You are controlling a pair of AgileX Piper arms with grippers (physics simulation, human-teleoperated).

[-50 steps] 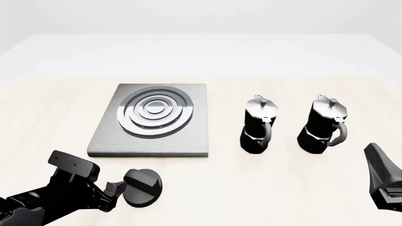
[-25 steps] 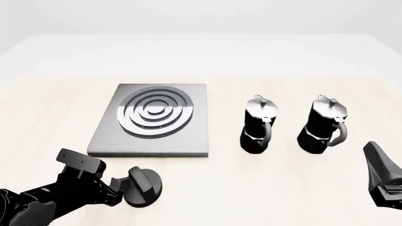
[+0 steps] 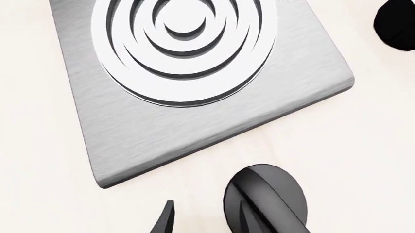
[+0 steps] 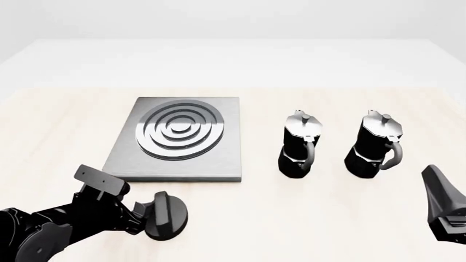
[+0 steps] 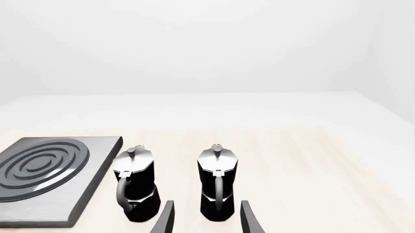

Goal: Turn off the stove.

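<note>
The stove (image 4: 178, 143) is a flat grey plate with shiny ring burners, left of centre on the table; the left wrist view shows it close up (image 3: 194, 121). Its round black knob (image 4: 168, 215) lies on the table just in front of the plate, its raised ridge pointing roughly toward the stove. My left gripper (image 4: 143, 214) is open and pressed against the knob's left side. In the left wrist view, one fingertip (image 3: 165, 221) shows beside the knob (image 3: 266, 201), and the other merges with the black knob. My right gripper (image 4: 439, 196) hangs open at the front right, holding nothing.
Two black-and-silver moka pots (image 4: 300, 144) (image 4: 377, 144) stand right of the stove. In the right wrist view they (image 5: 136, 184) (image 5: 217, 182) stand just beyond the open right gripper (image 5: 207, 218). A moka pot's dark base (image 3: 399, 24) edges the left wrist view.
My left arm has crept right and forward against the knob. The knob's ridge has swung from lying across to pointing roughly toward the stove. The right arm stayed still.
</note>
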